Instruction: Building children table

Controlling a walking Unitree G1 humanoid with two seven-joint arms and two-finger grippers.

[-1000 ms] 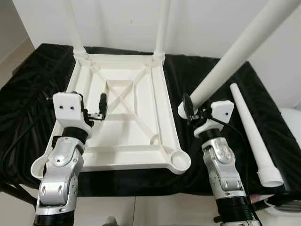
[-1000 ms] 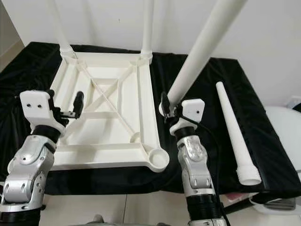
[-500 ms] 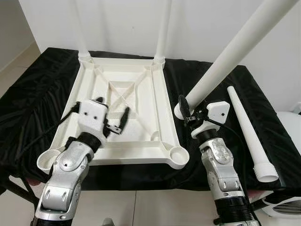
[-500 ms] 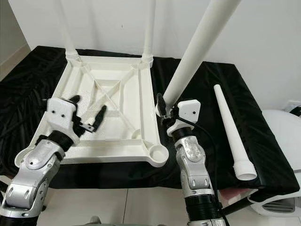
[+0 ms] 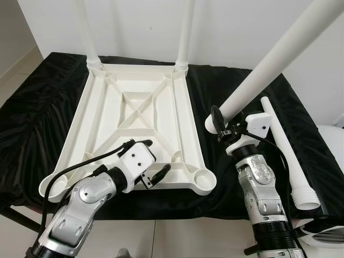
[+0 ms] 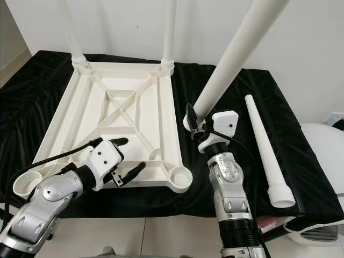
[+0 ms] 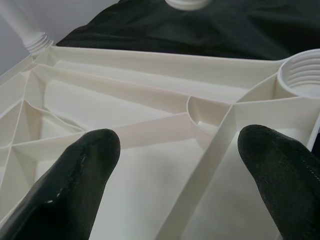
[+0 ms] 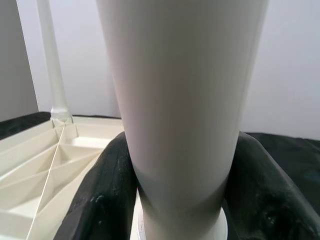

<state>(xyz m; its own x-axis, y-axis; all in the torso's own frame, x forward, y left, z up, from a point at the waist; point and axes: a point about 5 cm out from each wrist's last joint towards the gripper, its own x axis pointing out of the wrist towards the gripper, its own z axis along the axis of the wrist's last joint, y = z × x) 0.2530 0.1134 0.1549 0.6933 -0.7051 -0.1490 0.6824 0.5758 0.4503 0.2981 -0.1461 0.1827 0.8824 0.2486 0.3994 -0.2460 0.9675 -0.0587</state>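
A white tabletop [image 5: 185, 118] lies upside down on a black cloth [image 5: 32, 107]. Two white legs [image 5: 86, 32] [image 5: 185, 32] stand in its far corner sockets. The near right socket [image 5: 204, 181] and the near left socket [image 5: 51, 185] are bare. My right gripper [image 5: 221, 122] is shut on the thick end of a third leg [image 5: 269, 64], held just right of the tabletop and slanting up to the right; in the right wrist view the leg [image 8: 180, 100] sits between both fingers [image 8: 105, 195]. My left gripper [image 5: 146, 158] is open over the tabletop's near edge, its fingers [image 7: 85, 170] spread above the ribs.
A fourth leg [image 5: 285, 150] lies loose on the cloth to the right of my right arm, wide end toward me. A white wall [image 5: 134, 27] stands behind the table. A white rounded object [image 5: 328, 236] sits low at the right. Tiled floor [image 5: 177, 236] shows below the near edge.
My left gripper has swung from over the tabletop's left side down and right to its near edge, close to the near right socket. The right gripper still holds the leg.
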